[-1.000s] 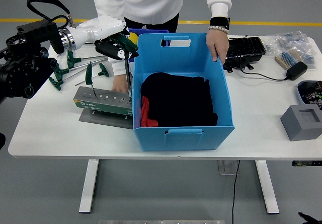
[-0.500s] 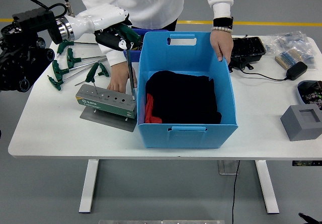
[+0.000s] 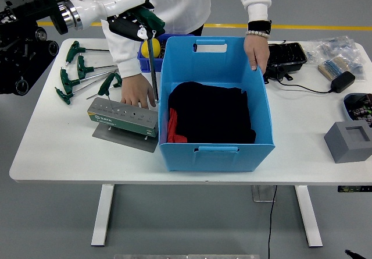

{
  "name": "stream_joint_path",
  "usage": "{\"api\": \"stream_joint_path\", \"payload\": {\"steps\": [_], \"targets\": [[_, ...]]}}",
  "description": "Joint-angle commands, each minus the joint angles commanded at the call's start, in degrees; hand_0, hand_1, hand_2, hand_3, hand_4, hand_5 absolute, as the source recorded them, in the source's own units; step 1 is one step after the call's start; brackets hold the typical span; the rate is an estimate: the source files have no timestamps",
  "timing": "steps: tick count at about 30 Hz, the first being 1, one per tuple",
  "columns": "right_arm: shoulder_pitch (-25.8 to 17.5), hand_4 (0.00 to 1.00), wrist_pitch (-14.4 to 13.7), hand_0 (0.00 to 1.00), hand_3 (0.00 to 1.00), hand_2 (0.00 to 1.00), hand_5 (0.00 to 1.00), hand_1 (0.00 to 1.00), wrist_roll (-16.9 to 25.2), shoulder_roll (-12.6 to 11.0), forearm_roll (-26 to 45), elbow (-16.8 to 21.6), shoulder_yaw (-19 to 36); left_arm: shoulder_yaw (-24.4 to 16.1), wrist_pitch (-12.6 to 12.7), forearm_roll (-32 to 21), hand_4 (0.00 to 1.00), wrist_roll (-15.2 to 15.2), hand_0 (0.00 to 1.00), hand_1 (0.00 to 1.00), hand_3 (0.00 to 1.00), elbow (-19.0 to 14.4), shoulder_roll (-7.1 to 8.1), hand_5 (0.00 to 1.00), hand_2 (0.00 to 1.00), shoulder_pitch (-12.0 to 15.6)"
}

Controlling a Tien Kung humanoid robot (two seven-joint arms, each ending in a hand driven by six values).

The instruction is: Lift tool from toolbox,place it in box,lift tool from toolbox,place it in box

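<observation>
1. The left hand (image 3: 135, 21) is clenched around the green handle of a T-handle tool (image 3: 152, 61), held up in the air above the counter's (image 3: 52, 148) left half.
2. The tool hangs from that hand with its long axis close to upright: handle at the top inside the fingers, thin metal shaft pointing down, its tip near the top of the grey toolbox (image 3: 123, 117) and apparently clear of its holes, though the exact gap is hard to read.
3. The blue box (image 3: 215, 105) stands just to the right of the hanging shaft, so the coming move is a short carry to the right over the near wall of the box, then down; the shaft looks to sit very close to that left wall.
4. A person's hand (image 3: 137, 90) rests on the counter just behind the toolbox, beside the shaft's lower end, and the person's other hand (image 3: 256, 50) grips the far right rim of the box.
5. Inside the box lies dark cloth with a strip of red showing at its left edge.
6. More green-handled tools (image 3: 78, 78) lie on the counter, left of the toolbox.
7. The right hand is not in view, so the left does this carry alone.
</observation>
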Motion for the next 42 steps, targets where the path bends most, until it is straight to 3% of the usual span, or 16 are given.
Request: {"api": "stream_joint_path", "payload": {"steps": [7,15,18,21,24,32,42], "targets": [[0.0,0.776,0.1,0.617,0.543,0.668,0.652,0.597,-0.1,0.0,-0.3,0.0,0.1,0.1,0.4,-0.7,0.616,0.7,0.159,0.002,0.013,-5.1,-1.36,0.614,0.009,-1.5],[0.3,0.776,0.1,0.617,0.542,0.668,0.652,0.597,-0.1,-0.2,0.0,0.1,-0.2,6.1,1.2,-2.8,0.616,0.8,0.159,0.002,0.015,-10.3,-3.68,0.609,0.012,-3.2],[0.6,0.776,0.1,0.617,0.542,0.668,0.652,0.597,-0.1,-0.3,0.0,0.1,-0.2,9.8,1.6,-3.7,0.616,0.5,0.159,0.002,0.015,-9.4,-5.48,0.609,0.012,-4.1],[0.8,0.776,0.1,0.618,0.542,0.668,0.652,0.597,-0.1,-0.3,0.0,0.1,-0.3,13.6,1.8,-4.3,0.616,0.2,0.159,0.002,0.015,-6.4,-7.56,0.608,0.012,-4.7],[0.9,0.776,0.1,0.618,0.542,0.668,0.652,0.597,-0.1,-0.4,0.2,0.2,-0.3,16.1,1.5,-3.7,0.616,0.2,0.159,0.002,0.015,-4.2,-9.40,0.608,0.012,-4.0],[1.5,0.776,0.3,0.618,0.543,0.668,0.652,0.598,-0.5,-0.5,-0.7,0.3,0.0,18.9,0.0,-3.6,0.616,0.6,0.161,0.002,0.016,0.5,-13.17,0.607,0.013,-1.6],[1.9,0.775,0.4,0.619,0.542,0.668,0.652,0.598,-0.6,-0.7,-1.4,0.3,0.3,19.2,-3.8,-5.1,0.600,3.4,0.202,0.002,0.057,1.0,-16.11,0.593,0.051,-0.7]]}}
